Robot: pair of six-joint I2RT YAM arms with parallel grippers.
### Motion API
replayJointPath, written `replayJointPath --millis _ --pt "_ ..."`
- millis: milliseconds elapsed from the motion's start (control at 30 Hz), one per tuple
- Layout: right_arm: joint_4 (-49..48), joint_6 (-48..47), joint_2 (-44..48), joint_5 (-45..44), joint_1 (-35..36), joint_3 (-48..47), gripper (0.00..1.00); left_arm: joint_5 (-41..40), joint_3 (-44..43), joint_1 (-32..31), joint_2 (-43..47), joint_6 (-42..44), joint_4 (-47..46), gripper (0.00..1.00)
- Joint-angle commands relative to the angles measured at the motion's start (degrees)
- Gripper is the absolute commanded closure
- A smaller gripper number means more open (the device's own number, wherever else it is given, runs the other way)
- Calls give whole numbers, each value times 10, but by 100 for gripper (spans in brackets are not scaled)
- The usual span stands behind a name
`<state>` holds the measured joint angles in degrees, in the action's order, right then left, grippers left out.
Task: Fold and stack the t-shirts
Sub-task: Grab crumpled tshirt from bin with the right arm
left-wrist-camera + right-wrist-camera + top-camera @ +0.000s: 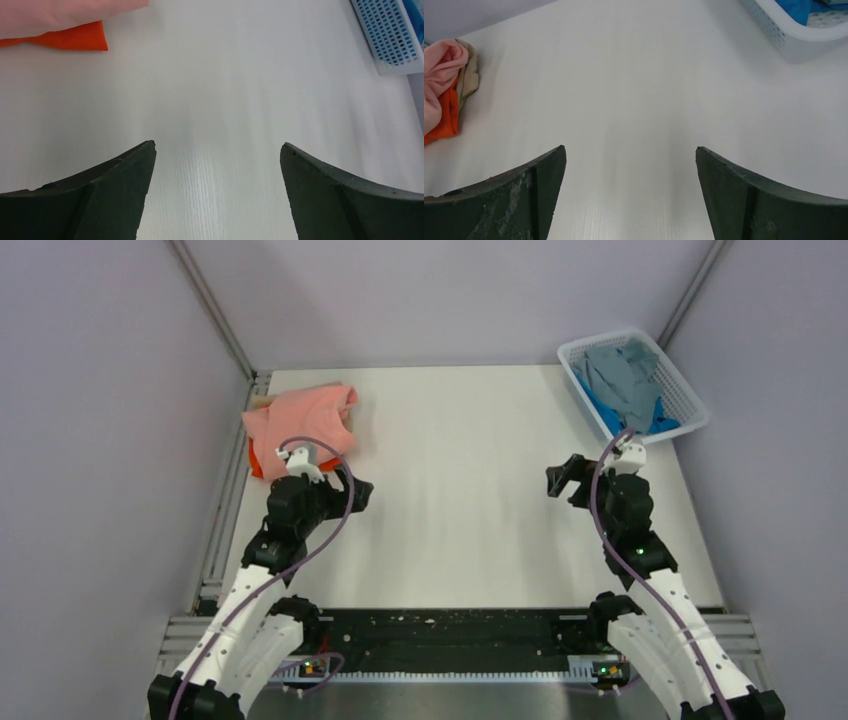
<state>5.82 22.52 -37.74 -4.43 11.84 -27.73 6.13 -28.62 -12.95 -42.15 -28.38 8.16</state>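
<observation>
1. Far left on the worktop (450,530), the salmon-pink t-shirt (300,418) covers the orange t-shirt (255,460), leaving only an edge showing.
2. In the far-right basket (684,390), the grey-blue t-shirt (622,380) hides most of the bright blue t-shirt (606,418).
3. The wrist views show the left gripper (217,146) and right gripper (630,148) spread wide and empty, which is harder to read from overhead.

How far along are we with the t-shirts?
Done: the salmon-pink t-shirt lies on the orange t-shirt in a loose stack at the far left corner. In hand: nothing; the left claw and right claw are both open above the table. Left: the grey-blue t-shirt and bright blue t-shirt sit crumpled in the white basket.
</observation>
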Motion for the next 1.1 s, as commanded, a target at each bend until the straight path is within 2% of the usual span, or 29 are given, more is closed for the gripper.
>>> replayJointPath --millis 0,167,300,433,533,700,800,967,1067 --pt "-21 -7 16 5 0 -1 1 40 -20 -1 19 8 -21 1" --pt "-9 -4 16 15 0 -9 1 121 -21 -1 16 4 -54 1" --pt "-4 -2 25 11 0 -14 1 124 -24 -1 14 -3 -48 1" --pt "-28 -12 30 -35 0 -27 1 131 -18 -1 13 -6 -62 1" --pt "-33 -14 -2 -96 0 -71 1 134 -17 -1 11 -7 -62 1" --pt "-25 -45 -150 -189 -3 -202 1 133 -17 -2 15 -3 -55 1" --pt "-4 -70 -268 -212 -39 -300 1 117 -16 -2 25 -1 -43 1" --pt "2 -45 -452 -121 -144 -449 4 116 -9 -2 35 0 -48 1" --pt "4 -44 -542 -109 -174 -535 4 112 -12 -2 31 2 -45 1"
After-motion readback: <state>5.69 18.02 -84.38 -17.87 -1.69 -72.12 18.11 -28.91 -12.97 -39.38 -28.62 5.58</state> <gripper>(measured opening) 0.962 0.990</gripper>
